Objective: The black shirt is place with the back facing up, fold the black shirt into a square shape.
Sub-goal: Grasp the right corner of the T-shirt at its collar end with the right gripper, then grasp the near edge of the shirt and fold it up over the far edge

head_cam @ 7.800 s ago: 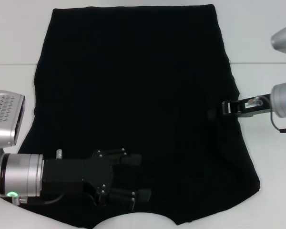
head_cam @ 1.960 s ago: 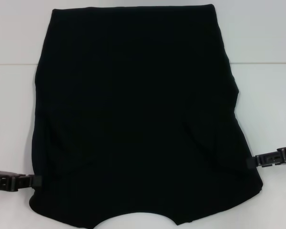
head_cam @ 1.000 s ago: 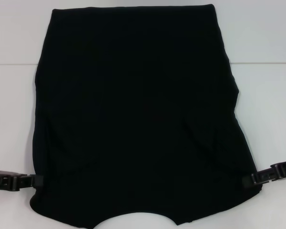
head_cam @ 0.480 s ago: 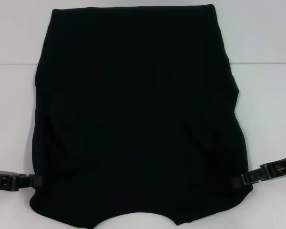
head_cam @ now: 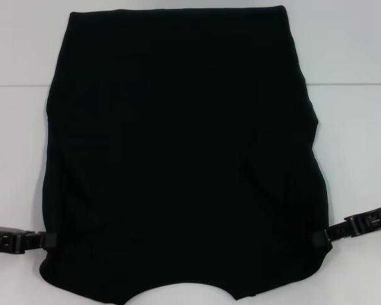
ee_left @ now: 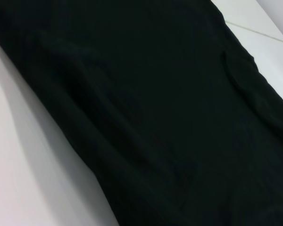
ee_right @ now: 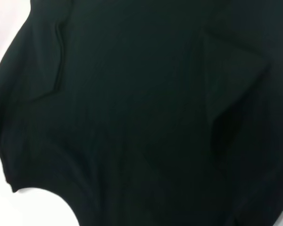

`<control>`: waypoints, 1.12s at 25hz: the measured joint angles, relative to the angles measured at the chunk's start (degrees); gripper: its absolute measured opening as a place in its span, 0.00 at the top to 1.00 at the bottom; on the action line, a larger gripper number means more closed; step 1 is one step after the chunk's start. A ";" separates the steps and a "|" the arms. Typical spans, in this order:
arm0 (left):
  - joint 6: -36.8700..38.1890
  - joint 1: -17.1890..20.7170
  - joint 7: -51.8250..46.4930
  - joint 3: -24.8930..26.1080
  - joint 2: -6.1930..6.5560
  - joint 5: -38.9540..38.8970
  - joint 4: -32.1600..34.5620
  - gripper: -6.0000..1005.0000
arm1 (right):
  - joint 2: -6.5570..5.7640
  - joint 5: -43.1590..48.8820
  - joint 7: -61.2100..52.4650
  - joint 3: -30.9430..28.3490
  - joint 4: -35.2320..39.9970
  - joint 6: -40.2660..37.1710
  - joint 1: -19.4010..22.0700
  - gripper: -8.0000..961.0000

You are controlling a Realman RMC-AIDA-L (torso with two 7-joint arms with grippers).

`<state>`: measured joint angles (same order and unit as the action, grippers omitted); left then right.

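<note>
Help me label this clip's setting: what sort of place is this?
Probably a lab or test bench: a bare white table, one black shirt spread flat, and the left tool and right tool at its side edges.

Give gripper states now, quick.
Left gripper: at the left edge of the plain black cloth T-shirt, state cannot be told.
Right gripper: at its right edge, state cannot be told.
</note>
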<state>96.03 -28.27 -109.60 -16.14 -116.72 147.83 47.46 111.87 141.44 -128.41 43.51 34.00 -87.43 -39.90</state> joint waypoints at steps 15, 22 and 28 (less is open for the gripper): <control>-0.67 -0.11 0.00 -0.24 0.00 0.00 -0.09 0.93 | 0.19 0.07 0.04 0.12 -0.57 1.56 0.05 0.92; 0.67 -0.08 -0.67 0.11 0.04 0.00 -0.08 0.93 | 0.19 -0.42 2.76 -1.70 -0.42 0.97 1.74 0.96; 6.05 0.57 -0.87 3.22 0.35 0.00 0.22 0.93 | 0.14 -0.47 9.35 -5.63 -0.45 -2.22 5.16 0.96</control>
<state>102.07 -27.71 -110.47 -12.92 -116.36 147.83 47.68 112.01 140.96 -119.07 37.89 33.56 -89.65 -34.75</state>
